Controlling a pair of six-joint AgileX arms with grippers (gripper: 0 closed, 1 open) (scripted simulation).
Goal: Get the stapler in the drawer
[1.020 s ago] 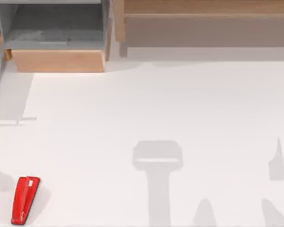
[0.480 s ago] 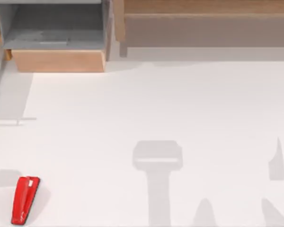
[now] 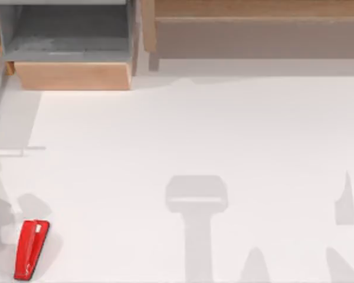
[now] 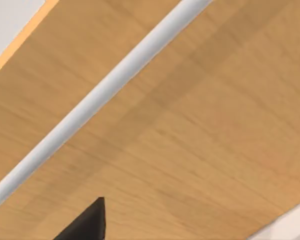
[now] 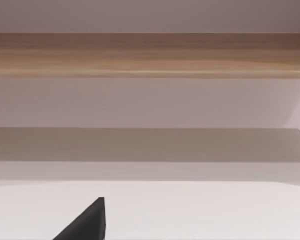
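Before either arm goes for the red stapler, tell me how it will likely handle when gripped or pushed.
The stapler looks stiff and probably keeps its shape when gripped. Its glossy red shell with a white glint suggests a slick surface, so fingers may slip toward the tapered end. It lies flat and long on the table, so a push would likely slide or pivot it, not roll it.

You see the drawer (image 3: 71, 44) cut off by the top view's upper edge, the wooden unit (image 3: 253, 29) cut off at top and right, and the stapler (image 3: 30, 249) nearly touching the bottom edge.
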